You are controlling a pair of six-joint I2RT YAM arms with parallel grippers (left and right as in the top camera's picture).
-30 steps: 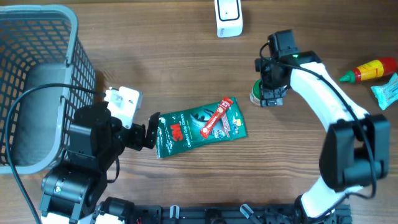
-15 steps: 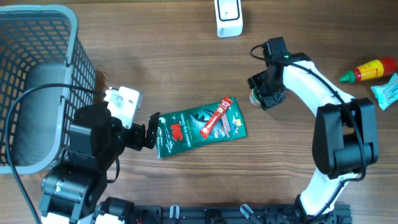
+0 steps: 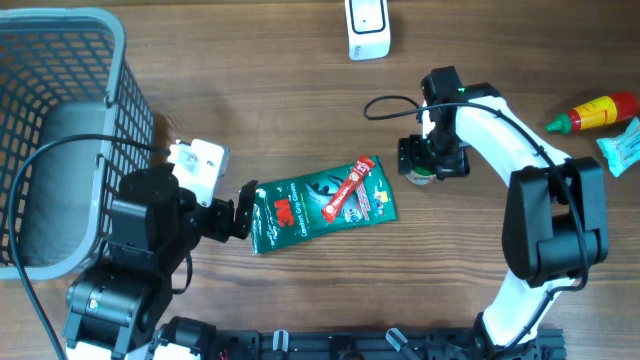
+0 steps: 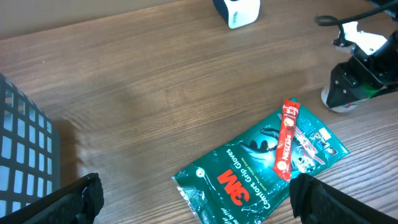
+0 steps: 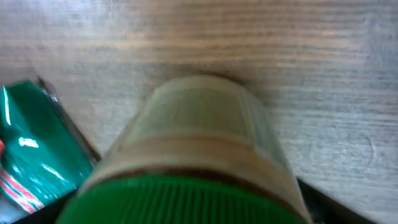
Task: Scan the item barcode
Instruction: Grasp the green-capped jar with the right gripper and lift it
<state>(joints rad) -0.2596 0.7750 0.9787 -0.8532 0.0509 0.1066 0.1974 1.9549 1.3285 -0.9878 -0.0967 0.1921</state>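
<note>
At right-centre of the table, right gripper (image 3: 428,160) sits over the green-lidded jar (image 3: 419,176); wrist view is filled by the jar (image 5: 199,143), fingers barely visible, but it is not grasped; the open jaws merely straddle it. Left gripper (image 3: 243,212) spread wide, holding nothing, just short of the 3M gloves packet (image 3: 320,205). Jar judged to be the item for scanning; it stands on the wood, well below the barcode scanner (image 3: 367,28) at the far edge.

Risks:
- smooth round jar; an off-centre or shallow squeeze could tip or roll it toward the packet, which lies just beside it;
- barcode side not visible; a lift without checking orientation may present plain glass to the scanner;
- the arm's cable loop (image 3: 385,105) hangs on the path to the scanner; could snag or nudge the jar.

Room: open wood between jar and scanner, nothing standing there; sauce bottle (image 3: 592,112) and teal wrapper (image 3: 620,148) lie well apart to the right; basket (image 3: 110,60) is far left, clear of this route.
</note>
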